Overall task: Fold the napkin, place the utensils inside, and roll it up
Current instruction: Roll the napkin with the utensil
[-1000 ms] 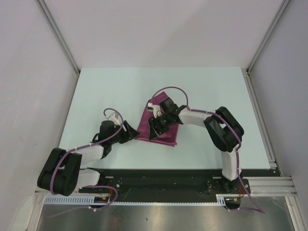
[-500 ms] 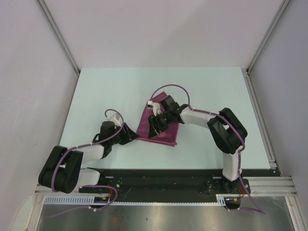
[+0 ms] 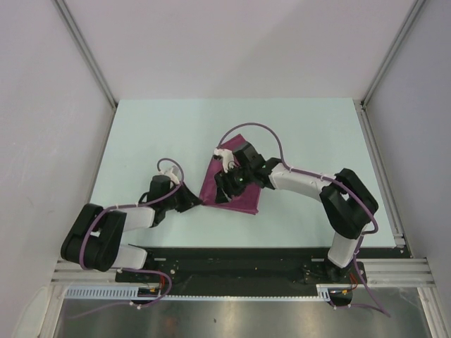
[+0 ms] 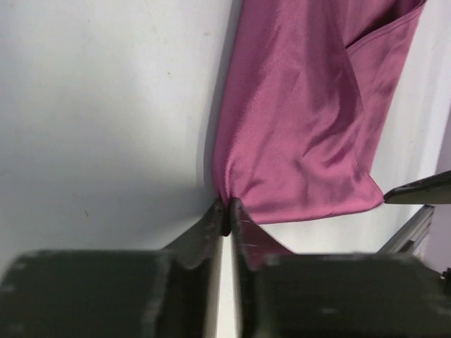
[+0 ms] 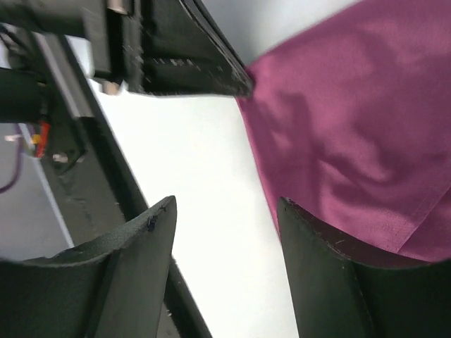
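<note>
The plain plum-purple fabric napkin [image 3: 243,201] lies folded in a roughly rectangular shape near the middle of the pale green tabletop [image 3: 317,141], with one lower corner pointing toward the left arm. The left gripper [image 4: 225,211] has its two black fingers pressed together on that corner, pinching the cloth at table level. The right gripper [image 5: 225,205] hangs low over the napkin's left edge with its fingers spread wide and nothing between them. Its wrist view shows bare table under the gap and cloth beside one finger.
</note>
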